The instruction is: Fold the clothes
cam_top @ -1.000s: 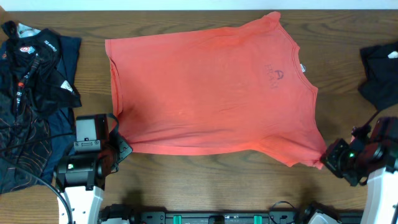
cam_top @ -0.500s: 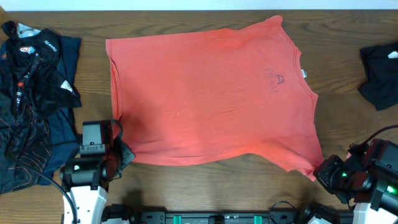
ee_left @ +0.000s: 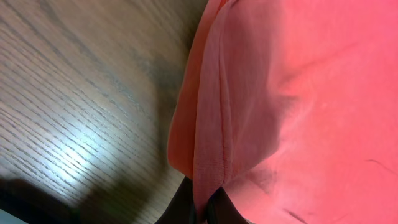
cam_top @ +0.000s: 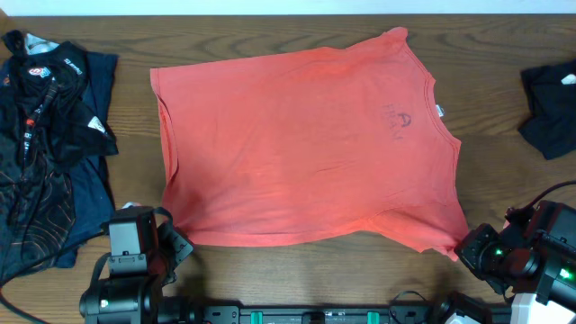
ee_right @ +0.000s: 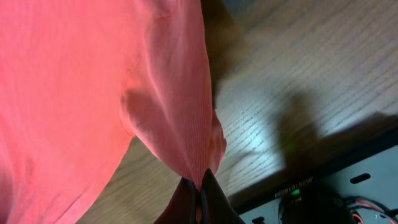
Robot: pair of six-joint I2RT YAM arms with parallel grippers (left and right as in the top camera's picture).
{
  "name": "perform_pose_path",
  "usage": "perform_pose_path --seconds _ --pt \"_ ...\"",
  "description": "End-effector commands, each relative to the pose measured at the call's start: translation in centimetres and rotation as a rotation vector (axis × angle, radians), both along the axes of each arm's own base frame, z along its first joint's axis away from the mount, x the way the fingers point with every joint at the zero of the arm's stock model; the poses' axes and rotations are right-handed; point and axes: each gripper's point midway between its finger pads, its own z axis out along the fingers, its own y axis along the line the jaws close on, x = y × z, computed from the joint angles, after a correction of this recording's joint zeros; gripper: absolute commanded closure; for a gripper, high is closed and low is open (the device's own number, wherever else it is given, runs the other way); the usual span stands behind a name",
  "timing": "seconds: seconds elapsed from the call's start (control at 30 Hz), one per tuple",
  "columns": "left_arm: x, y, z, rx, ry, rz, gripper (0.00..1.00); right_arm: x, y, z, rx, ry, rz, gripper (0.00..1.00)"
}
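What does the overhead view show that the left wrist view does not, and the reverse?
Only overhead: the whole T-shirt spread flat, dark clothes at the left, a dark cloth at the right, and the right gripper at the shirt's near right corner. Only left wrist: a close look at the left gripper shut on the shirt's stitched hem. Both: red cloth lying on the wooden table.

a dark brown wooden table (cam_top: 297, 270) with plain grain fills the view, a pale strip (cam_top: 288, 5) beyond its far edge, dark garments heaped at its left end (cam_top: 45, 153) and right end (cam_top: 549, 108), soft glare (ee_left: 68, 155) on the wood.
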Motion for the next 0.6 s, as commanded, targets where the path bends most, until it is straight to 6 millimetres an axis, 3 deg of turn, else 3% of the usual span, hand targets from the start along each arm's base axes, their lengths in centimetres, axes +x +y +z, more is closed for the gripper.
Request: perform_pose_path --seconds 0.0,0.3,0.57 --pt "0.0 -0.1 -0.6 -0.017 0.036 0.012 0.94 0.1 -0.1 -0.1 0.005 -0.002 -0.019 0.98" --pt "1.6 0.1 -1.8 -0.014 0.096 0.014 0.94 2.9 -0.5 2.3 -0.040 -0.129 0.041 0.99" --pt "3.1 0.2 -1.9 -0.013 0.078 0.014 0.94 5.7 -0.9 3.1 -0.122 -0.033 0.188 0.99"
